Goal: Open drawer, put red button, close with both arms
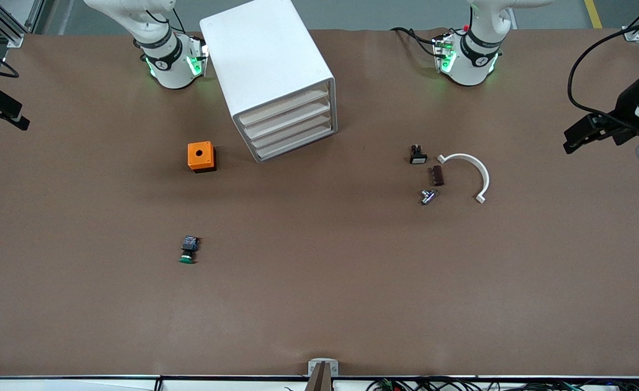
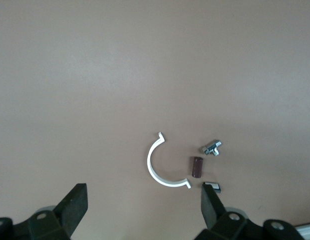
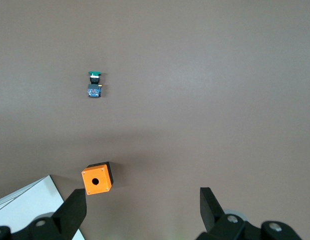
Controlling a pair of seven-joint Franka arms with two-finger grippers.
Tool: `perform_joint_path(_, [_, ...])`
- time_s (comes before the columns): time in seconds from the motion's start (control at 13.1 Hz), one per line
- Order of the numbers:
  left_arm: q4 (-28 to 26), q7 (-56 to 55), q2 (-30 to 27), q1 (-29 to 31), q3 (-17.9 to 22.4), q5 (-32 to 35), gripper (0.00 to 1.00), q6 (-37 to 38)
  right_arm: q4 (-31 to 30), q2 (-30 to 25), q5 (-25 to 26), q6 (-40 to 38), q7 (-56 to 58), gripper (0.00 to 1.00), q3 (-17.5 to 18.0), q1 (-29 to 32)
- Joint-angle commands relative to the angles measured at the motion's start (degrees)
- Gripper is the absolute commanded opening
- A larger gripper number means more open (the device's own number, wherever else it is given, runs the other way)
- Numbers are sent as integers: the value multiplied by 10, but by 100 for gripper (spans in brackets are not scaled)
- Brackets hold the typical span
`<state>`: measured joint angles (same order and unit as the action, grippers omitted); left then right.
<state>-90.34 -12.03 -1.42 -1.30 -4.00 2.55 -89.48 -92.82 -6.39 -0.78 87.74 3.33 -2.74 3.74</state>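
Claws first. The left gripper (image 2: 144,200) is spread wide with nothing between its fingers and touching nothing, up over the left arm's end of the table (image 1: 319,304). The right gripper (image 3: 143,200) is the same: jaws wide apart, empty, hanging over the right arm's end. The right arm is just waiting; the left is moving.

Clock positions below are read off the front view from the table's middle.

The white cabinet (image 1: 267,65) sits between 11 and 12 o'clock, turned at an angle. Its four drawers are stacked in the face, and the drawer (image 1: 292,130) fronts all look pushed in flush, so what's inside is hidden.

The orange box (image 1: 201,156) with the round hole on top is between 9 and 10 o'clock, near the cabinet but not touching it. A green-capped switch (image 1: 189,250) lies on its side at about 8 o'clock, well apart from everything.

Just shy of 3 o'clock there's a little cluster:
- a dark switch with a pale face (image 1: 418,155)
- a small brown block (image 1: 437,175)
- a shiny metal piece (image 1: 428,196)
- a white curved clip (image 1: 471,168)

They're close together, none stacked.

As for the red button, I honestly can't tell which bit it is; no cap in that cluster reads red to me.
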Motion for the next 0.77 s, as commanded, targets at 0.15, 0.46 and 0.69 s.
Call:
perform_joint_path(0.15, [-46,34,-46,46,-45,-10,100,2,-19,-18,-6,9,15,100,0,4])
perform_joint_path(0.46, [-40,34,-40,46,-46,-9,100,4,-19,-18,-6,8,15,100,0,4])
perform_joint_path(0.69, [-29,32,-27,44,-48,-8,100,4,-19,-18,-6,7,15,100,0,5])
